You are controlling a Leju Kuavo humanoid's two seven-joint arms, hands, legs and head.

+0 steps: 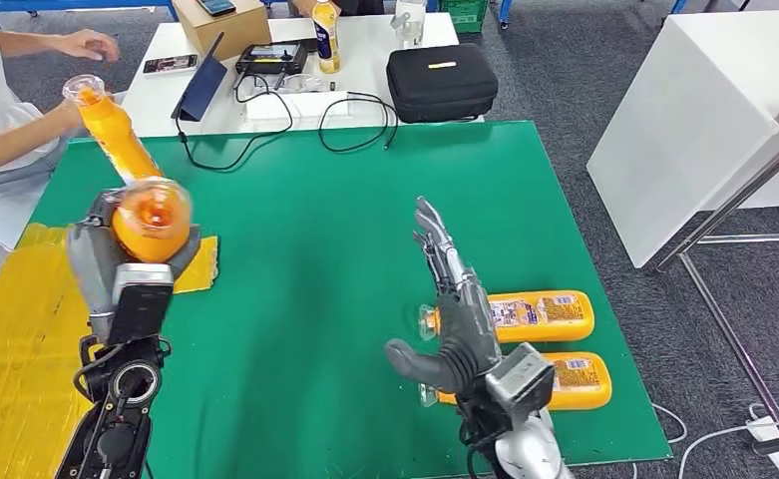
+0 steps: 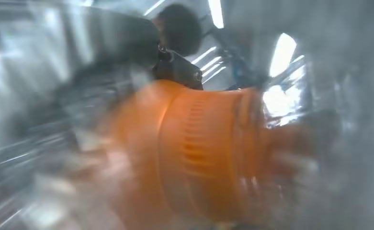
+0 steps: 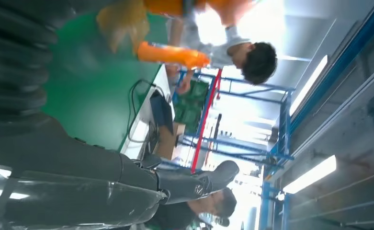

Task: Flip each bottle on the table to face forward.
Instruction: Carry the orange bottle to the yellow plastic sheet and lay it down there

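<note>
Green matting (image 1: 345, 249) covers the table in the head view, with a yellow strip (image 1: 6, 339) along its left side. The left hand (image 1: 131, 261) is raised at the table's left and grips an orange bottle (image 1: 152, 218) whose round end faces the camera. Just behind it a second orange bottle stands on the mat near a person (image 1: 6, 110) at the far left edge. The right hand (image 1: 452, 309) stands upright near the mat's right front, its fingers spread and holding nothing. Just beside it, to the right, two labelled orange bottles (image 1: 540, 315) lie on their sides, one behind the other, the nearer one (image 1: 575, 379) close to the front edge. A black case (image 1: 441, 82), a tablet (image 1: 203, 82) and cables sit on the white table (image 1: 360, 60) beyond. The left wrist view is heavily blurred; the orange bottle (image 2: 199, 153) fills its middle, ribbed and close to the lens. The right wrist view shows the grey thumb (image 3: 194, 182) extended, free of any object, the green mat (image 3: 94, 81) behind it, and the second bottle (image 3: 173, 54) standing on the mat.
</note>
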